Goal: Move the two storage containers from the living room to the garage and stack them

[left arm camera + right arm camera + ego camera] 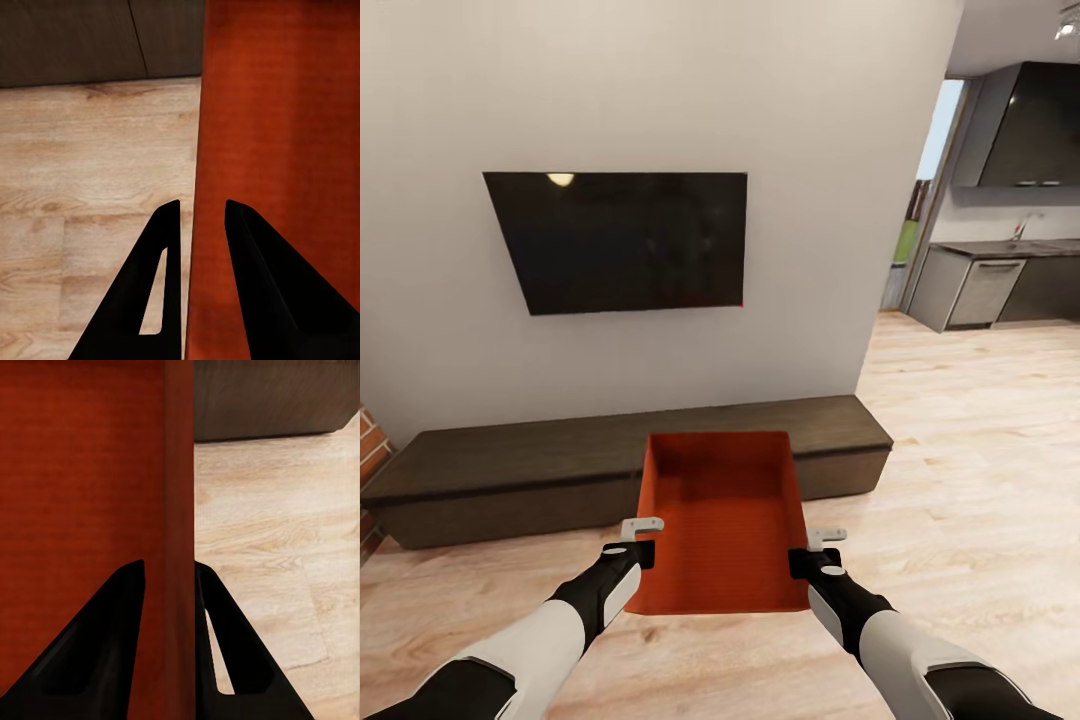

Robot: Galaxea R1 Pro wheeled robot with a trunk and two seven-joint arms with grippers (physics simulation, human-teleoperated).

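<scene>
Storage container held above the light wood plank floor, between the two grippers, in front of the long low dark-wood cabinet. Long axis running straight away from the robot toward the cabinet and the black wall TV; open top facing up, far short wall nearest the cabinet, near short edge level with the wrists. Orange-red, rectangular, thin plain walls with a faint fine weave-like texture on the inner floor.

Left gripper clamped on the left long wall: in the left wrist view one black, tapered finger outside over the planks, the other inside over the orange bottom, the wall edge between them. Right gripper clamped likewise on the right long wall; in the right wrist view wall pinched tight between the two dark wedge-shaped fingers.

Planks pale, knotted, matt. Cabinet dark, flat-topped, boxy. Brick edge at far left; grey kitchen units beyond at right.
</scene>
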